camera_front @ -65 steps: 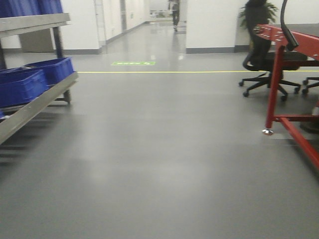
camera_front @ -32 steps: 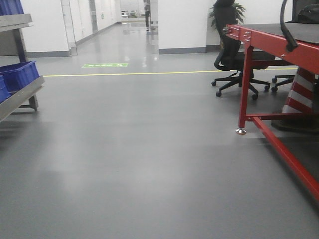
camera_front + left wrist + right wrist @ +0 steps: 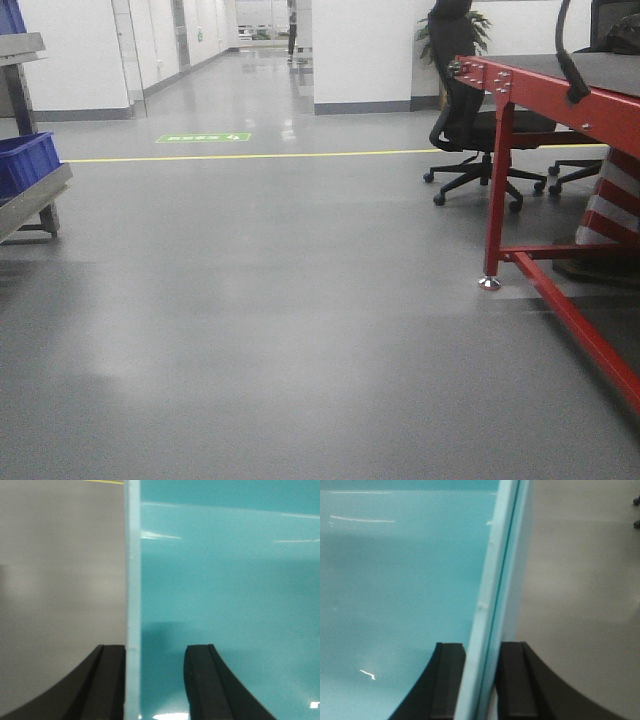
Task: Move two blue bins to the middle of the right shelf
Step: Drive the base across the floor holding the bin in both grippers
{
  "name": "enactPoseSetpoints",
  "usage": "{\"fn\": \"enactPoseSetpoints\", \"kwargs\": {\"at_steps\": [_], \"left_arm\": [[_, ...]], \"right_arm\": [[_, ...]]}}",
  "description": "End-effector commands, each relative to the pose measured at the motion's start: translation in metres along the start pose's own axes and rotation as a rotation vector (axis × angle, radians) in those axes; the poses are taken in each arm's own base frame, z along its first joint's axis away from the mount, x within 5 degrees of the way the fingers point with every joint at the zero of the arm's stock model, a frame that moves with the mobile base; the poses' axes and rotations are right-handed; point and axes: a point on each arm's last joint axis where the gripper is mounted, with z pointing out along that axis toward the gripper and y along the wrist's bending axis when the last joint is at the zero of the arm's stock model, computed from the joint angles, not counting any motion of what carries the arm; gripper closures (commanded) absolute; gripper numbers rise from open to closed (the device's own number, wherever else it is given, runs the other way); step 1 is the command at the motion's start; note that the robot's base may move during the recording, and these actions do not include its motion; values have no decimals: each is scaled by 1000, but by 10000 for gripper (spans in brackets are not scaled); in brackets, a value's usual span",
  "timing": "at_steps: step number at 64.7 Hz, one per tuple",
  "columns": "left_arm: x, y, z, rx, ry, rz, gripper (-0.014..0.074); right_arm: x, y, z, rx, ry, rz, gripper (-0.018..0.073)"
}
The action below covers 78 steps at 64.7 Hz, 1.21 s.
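Left claw: the left gripper is closing across a side wall of the carried bin. Its outer pad is touching the wall, while the inner pad is looking slightly off it from this angle.
Right claw: the right gripper is pinching the opposite wall, with both pads pressing against it.
Bin position: it is hanging between the two claws above bare grey floor and is not showing in the front view. Whether a second bin is nesting inside, I cannot tell.
Other bin: a blue bin is sitting on the metal shelf at the left edge of the front view.
Destination: the right shelf is not appearing in any view.
Slip risk: the thin wall is likely offering little grip area. A jolt from the rolling base could be working it loose on the left side, where contact is looking weaker.
Tilt risk: if one arm is sagging, the bin could be twisting and prying out of the other claw.
Collision risk: the red table and its foot are crowding the right half of the front view, with an office chair behind. A rightward turn could be swinging the unseen bin into them.
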Motion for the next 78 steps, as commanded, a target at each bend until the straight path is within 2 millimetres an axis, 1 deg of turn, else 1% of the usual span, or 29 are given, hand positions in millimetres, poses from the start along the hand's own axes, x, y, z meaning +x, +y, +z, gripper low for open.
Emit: {"fn": "enactPoseSetpoints", "kwargs": {"at_steps": [1,78], "left_arm": [[-13,-9,-15,59,-96,10,707],[-13,-9,-15,59,-96,10,707]], "right_arm": [[-15,-1,-9,3,-132,-2,713],[-15,-1,-9,3,-132,-2,713]]}}
